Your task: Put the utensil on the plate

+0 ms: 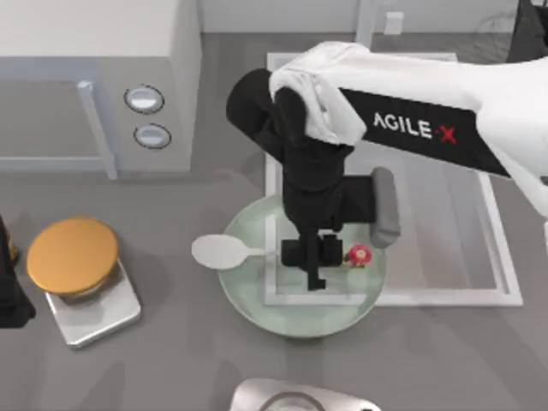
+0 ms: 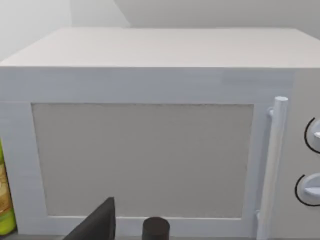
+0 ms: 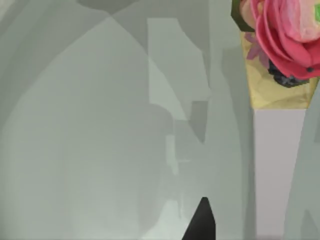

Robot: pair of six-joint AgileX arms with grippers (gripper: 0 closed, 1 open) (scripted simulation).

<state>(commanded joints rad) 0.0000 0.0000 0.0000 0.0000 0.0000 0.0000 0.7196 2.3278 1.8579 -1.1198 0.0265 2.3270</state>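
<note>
Spoon with white oval bowl, thin pale handle, red-pink knob lies across our pale green glassy round plate, bowl overhanging its left rim. Our right gripper sits over the handle; can't tell its grip.

A rendered kitchen scene on a grey tabletop. A white microwave, with a bar handle and two round dials, sits toward ten o'clock. At eight o'clock, an orange disc on a silver square base looks like a kitchen scale. Near the centre lie a pale green plate and a white spoon. A metal vessel's rim shows at six o'clock.
</note>
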